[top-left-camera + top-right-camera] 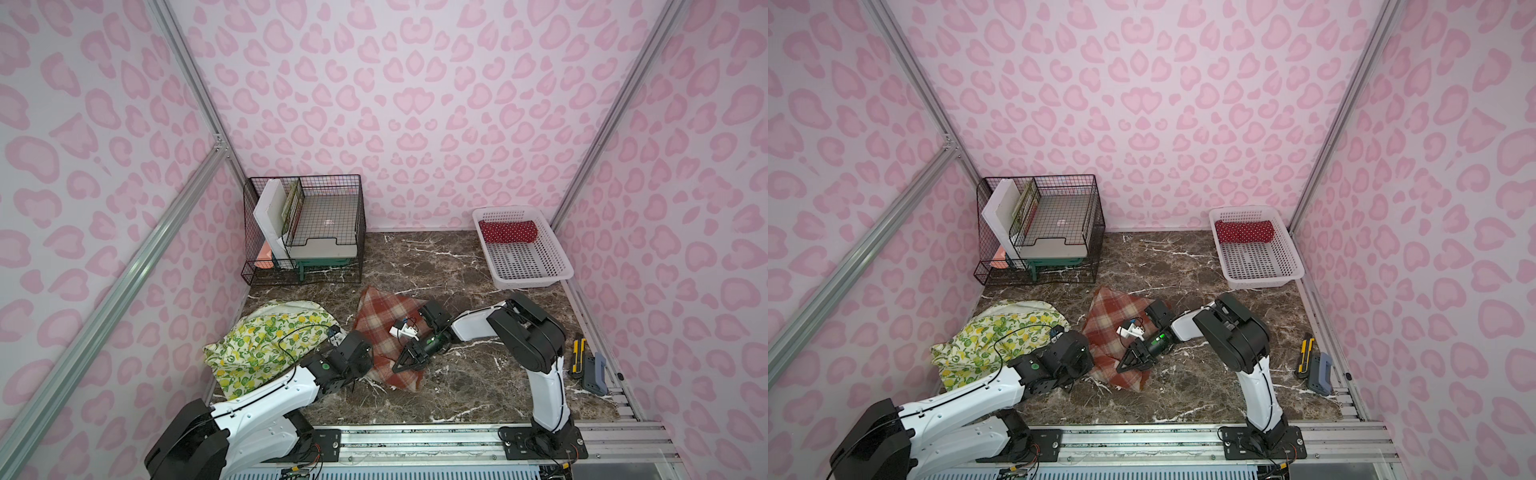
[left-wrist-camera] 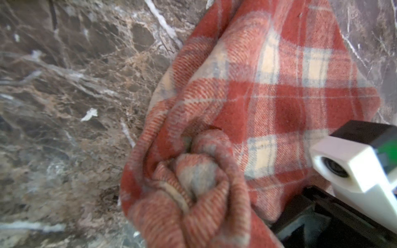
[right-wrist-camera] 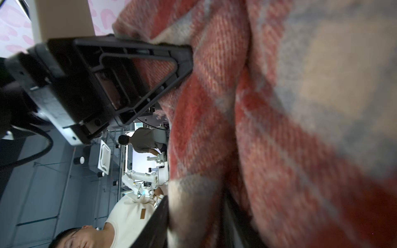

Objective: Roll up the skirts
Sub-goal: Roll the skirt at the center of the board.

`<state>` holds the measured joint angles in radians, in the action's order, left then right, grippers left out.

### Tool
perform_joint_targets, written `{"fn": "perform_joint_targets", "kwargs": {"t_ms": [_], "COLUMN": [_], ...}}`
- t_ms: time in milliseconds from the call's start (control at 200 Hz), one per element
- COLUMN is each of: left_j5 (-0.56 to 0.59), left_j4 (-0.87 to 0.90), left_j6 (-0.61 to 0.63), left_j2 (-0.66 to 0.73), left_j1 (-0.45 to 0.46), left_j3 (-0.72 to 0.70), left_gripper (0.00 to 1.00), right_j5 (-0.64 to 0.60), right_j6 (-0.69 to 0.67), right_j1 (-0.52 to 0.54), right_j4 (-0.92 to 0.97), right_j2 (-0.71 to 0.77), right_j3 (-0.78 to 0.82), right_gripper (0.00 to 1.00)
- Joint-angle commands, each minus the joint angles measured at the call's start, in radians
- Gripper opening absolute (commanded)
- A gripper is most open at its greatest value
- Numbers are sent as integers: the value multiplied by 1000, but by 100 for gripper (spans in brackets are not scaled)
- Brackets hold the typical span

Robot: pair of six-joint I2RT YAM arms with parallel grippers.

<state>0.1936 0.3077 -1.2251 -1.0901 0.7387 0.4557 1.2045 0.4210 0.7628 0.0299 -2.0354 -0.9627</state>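
Starting at the left, we see the lemon skirt lying crumpled and unrolled on the dark marble worktop, close to the left wall. Behind it, in the back-left corner, stands a black wire rack holding trays and boards.

The left gripper hangs low over the near left edge of the plaid skirt. Its jaws are hidden under the wrist in both top views and do not show in the left wrist view, so we cannot tell whether they are clenched or released. That wrist view does show the plaid cloth gathered into a loose curl close to the camera.

The plaid skirt lies in the middle of the worktop, its far part flat and its near part rumpled. The right gripper reaches across its near right side, pointing toward the left arm. In the right wrist view its jaws stand parted, with a thick fold of plaid between the 2 fingers.

Further right, the white basket sits in the back-right corner, and the polka-dot skirt lies rolled up at its far end. By the worktop's right edge lie a yellow-and-black utility knife and, just beside it, a grey-blue tool.
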Motion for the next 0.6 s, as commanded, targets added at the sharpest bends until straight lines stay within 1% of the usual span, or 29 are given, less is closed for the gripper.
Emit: {"fn": "perform_joint_targets", "kwargs": {"t_ms": [0,80,135,240,300,330,370,415,515,595], "left_j5": [80,78,75,64,59,54,46,37,24,19], "left_j4": [78,102,123,132,130,129,120,110,103,102], "left_j6": [41,48,58,67,68,68,68,65,65,64], "left_j2": [-32,-43,-47,-50,-58,-64,-72,-84,-110,-114], "left_j1": [-4,-4,-4,-4,-4,-4,-4,-4,-4,-5], "left_j3": [14,27,39,52,55,55,55,53,62,66], "left_gripper": [0,0,0,0,0,0,0,0,0,0], "right_j5": [-394,-527,-690,-1000,-1140,-1189,-1207,-1194,-1141,-1112], "right_j6": [-9,-22,-28,-28,-19,-15,-19,-26,-35,-38], "right_j1": [5,13,37,104,154,182,220,263,350,390], "right_j4": [225,305,390,565,625,641,635,589,462,369], "right_j2": [78,199,296,423,478,499,530,557,572,558], "right_j3": [48,47,29,-21,-46,-56,-64,-65,-68,-73], "right_gripper": [48,50,51,52,52,48,42,38,18,15]}}
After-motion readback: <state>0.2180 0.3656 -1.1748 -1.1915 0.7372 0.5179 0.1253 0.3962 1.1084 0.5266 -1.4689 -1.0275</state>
